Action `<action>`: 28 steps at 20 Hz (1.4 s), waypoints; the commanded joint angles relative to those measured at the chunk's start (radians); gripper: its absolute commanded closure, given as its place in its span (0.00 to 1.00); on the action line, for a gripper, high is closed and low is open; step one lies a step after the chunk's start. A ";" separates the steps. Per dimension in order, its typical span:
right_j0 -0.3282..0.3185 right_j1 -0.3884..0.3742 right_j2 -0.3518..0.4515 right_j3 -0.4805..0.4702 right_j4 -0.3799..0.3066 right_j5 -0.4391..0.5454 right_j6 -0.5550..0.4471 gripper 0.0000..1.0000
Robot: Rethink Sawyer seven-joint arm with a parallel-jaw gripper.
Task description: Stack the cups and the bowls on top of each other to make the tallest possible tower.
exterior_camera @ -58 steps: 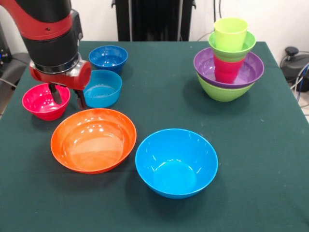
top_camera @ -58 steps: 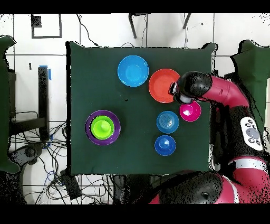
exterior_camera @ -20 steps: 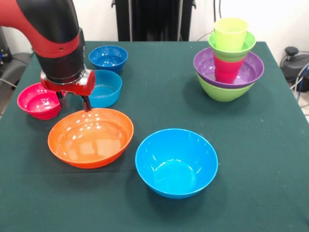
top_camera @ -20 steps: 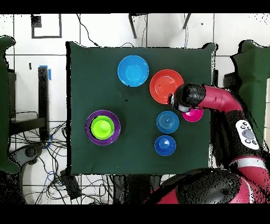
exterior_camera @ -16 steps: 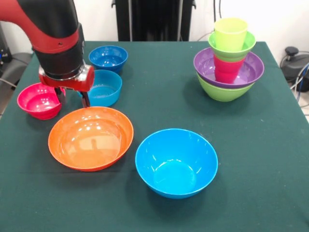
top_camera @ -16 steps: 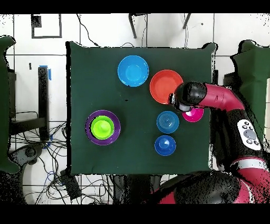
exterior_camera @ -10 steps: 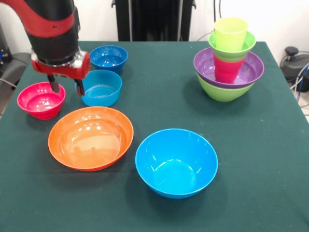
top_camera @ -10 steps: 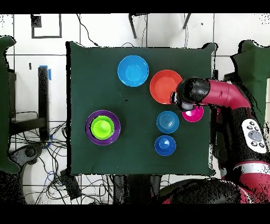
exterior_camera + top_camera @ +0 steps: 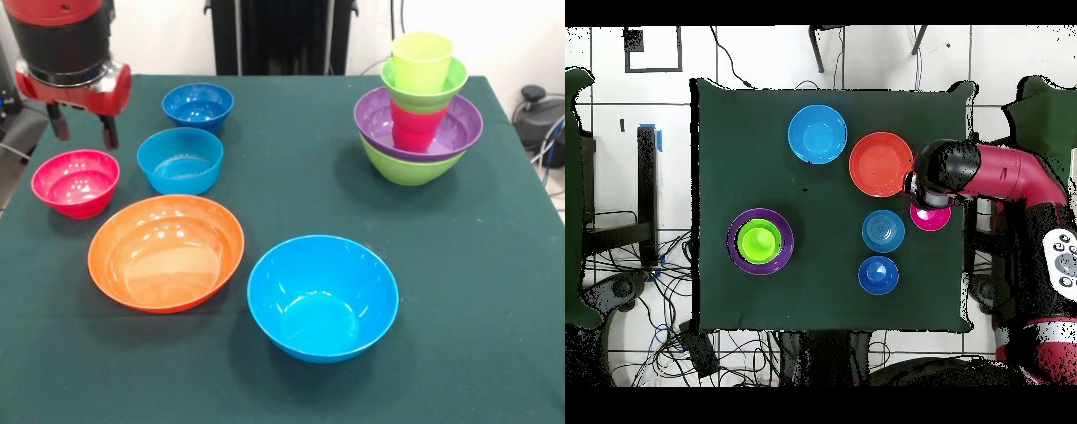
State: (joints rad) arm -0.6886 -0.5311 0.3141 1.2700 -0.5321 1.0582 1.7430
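Tower [image 9: 418,110] at the far corner of the bench [image 9: 477,291]: large lime-green bowl [image 9: 408,168] as wide base, purple bowl [image 9: 455,132] nested inside, red cup [image 9: 413,128], small lime-green bowl [image 9: 425,93] and lime-green cup [image 9: 421,60] on top. Well apart from it, five loose bowls grouped together: small pink-red bowl [image 9: 75,182], small light blue bowl [image 9: 180,160], dark blue bowl [image 9: 198,106], orange bowl [image 9: 166,253], large light blue bowl [image 9: 322,296]. Gripper [image 9: 83,132] above the pink-red bowl, jaws spread and empty, probably for taking its rim.
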 commanded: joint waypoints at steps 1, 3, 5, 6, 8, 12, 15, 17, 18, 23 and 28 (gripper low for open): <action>-0.030 0.115 0.065 -0.024 -0.101 0.003 -0.355 0.00; -0.038 0.151 0.073 -0.042 -0.106 -0.008 -0.359 0.00; -0.049 0.182 0.081 -0.052 -0.108 -0.025 -0.359 0.00; -0.053 0.193 0.085 -0.058 -0.108 -0.025 -0.361 0.00; -0.061 0.216 0.097 -0.068 -0.107 -0.037 -0.366 0.00; -0.070 0.247 0.117 -0.073 -0.100 -0.052 -0.364 0.00; -0.075 0.241 0.124 -0.058 -0.095 -0.052 -0.359 0.00; -0.075 0.236 0.128 -0.056 -0.093 -0.044 -0.359 0.00; -0.074 0.236 0.129 -0.057 -0.093 -0.041 -0.360 0.00; -0.074 0.243 0.138 -0.059 -0.091 -0.034 -0.357 0.00; -0.076 0.244 0.143 -0.057 -0.101 -0.046 -0.350 0.00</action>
State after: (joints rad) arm -0.7776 -0.2989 0.3707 1.2247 -0.5570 1.0578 1.7428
